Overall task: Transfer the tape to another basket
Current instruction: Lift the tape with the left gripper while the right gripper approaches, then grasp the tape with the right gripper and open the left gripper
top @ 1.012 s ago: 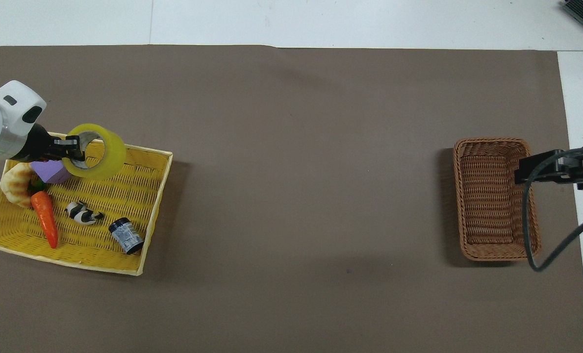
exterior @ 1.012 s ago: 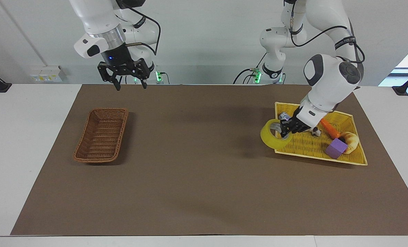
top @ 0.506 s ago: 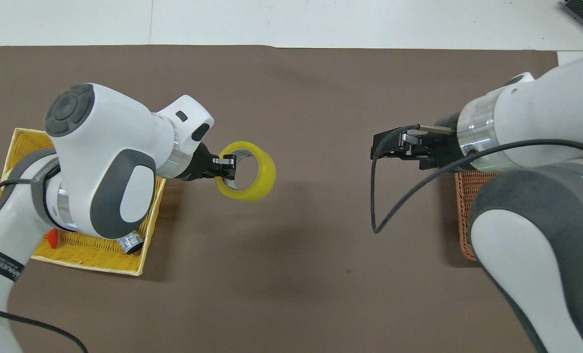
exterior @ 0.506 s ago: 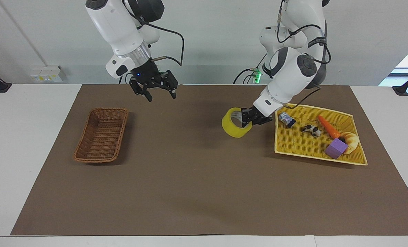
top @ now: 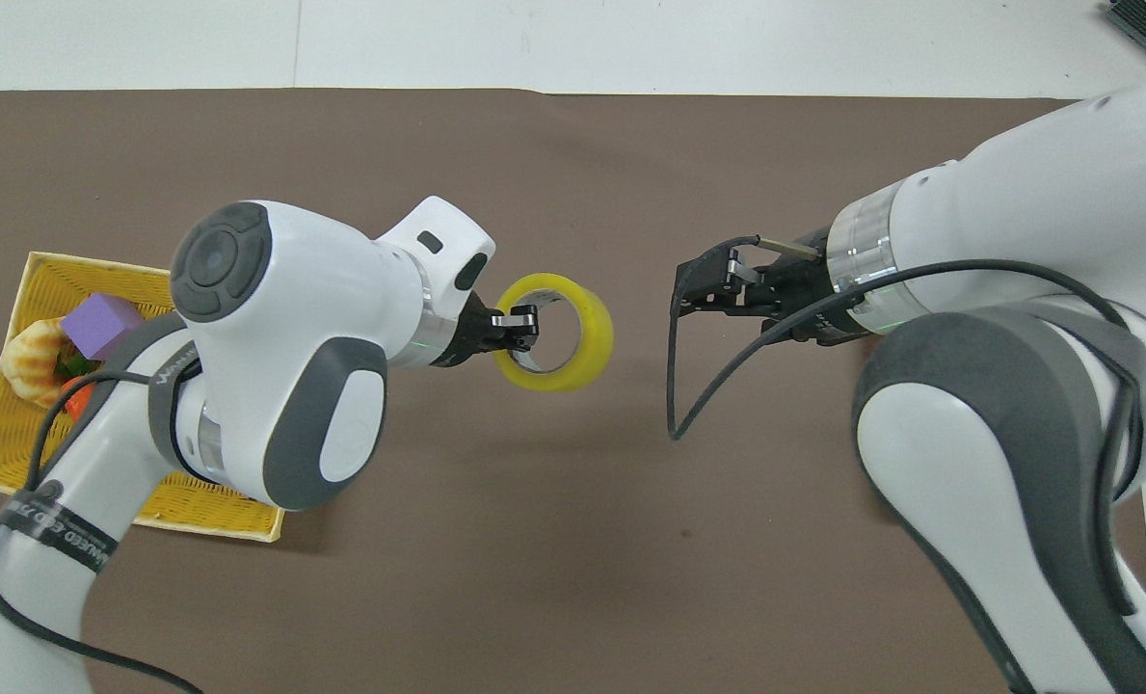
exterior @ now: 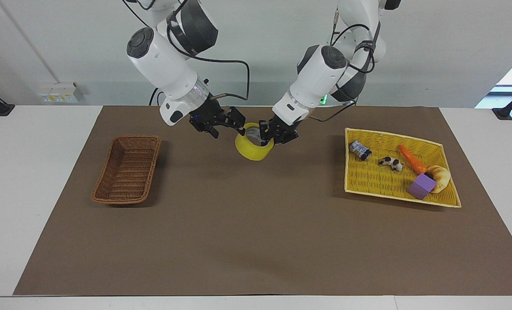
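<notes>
The tape (exterior: pixel 251 152), a yellow ring-shaped roll, hangs in the air over the middle of the brown mat. My left gripper (exterior: pixel 268 138) is shut on its rim, one finger inside the ring. In the overhead view the tape (top: pixel 596 333) sits at the tip of the left gripper (top: pixel 519 326). My right gripper (exterior: pixel 228 129) is open and higher than the roll, on the side toward the right arm's end. In the overhead view a short gap separates the right gripper (top: pixel 680 295) from the roll. The brown wicker basket (exterior: pixel 126 172) stands empty at the right arm's end.
A yellow tray-basket (exterior: pixel 376 183) lies at the left arm's end. It holds a purple cube (exterior: pixel 421 186), a carrot (exterior: pixel 413 159), a bread roll (exterior: pixel 440 177), a small can (exterior: pixel 360 150) and a black-and-white toy (exterior: pixel 390 162). Both arms cover much of the overhead view.
The left gripper has carried the tape out of the yellow tray-basket to over the middle of the mat. The right arm has swung from above the brown basket toward the tape, still open.
</notes>
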